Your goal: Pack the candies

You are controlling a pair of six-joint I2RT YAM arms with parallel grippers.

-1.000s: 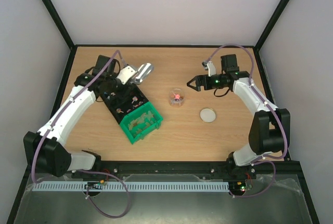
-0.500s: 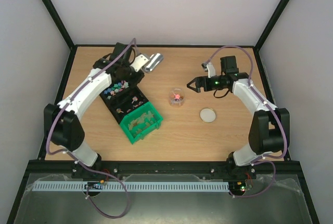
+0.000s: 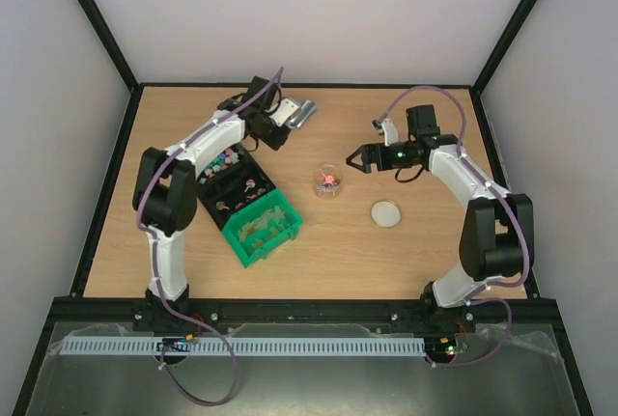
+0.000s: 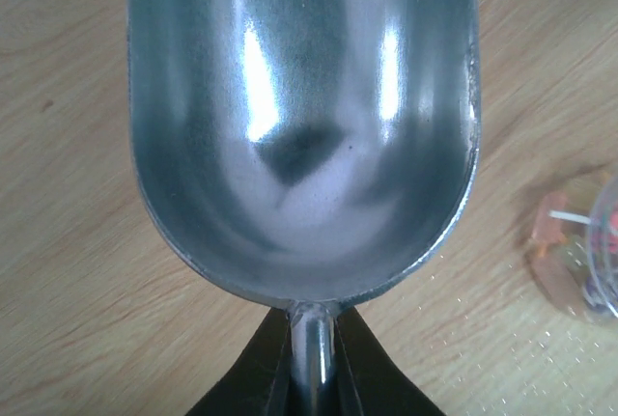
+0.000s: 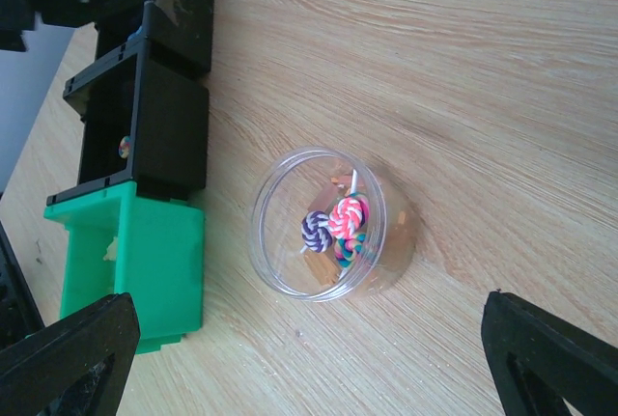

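My left gripper is shut on the handle of a metal scoop, held over the far table. In the left wrist view the scoop's bowl is empty, its handle pinched between my fingers. Colourful candies lie in a black bin. Pale yellowish ones lie in the green bin joined to it. A small clear cup holds three swirl candies. My right gripper is open and empty, just right of the cup.
A round white lid lies on the table right of the cup. The green bin and black bin show left of the cup in the right wrist view. Black frame posts and white walls enclose the wooden table.
My left arm has swung the scoop away from the black bin, back and to the right. The right arm has not moved.
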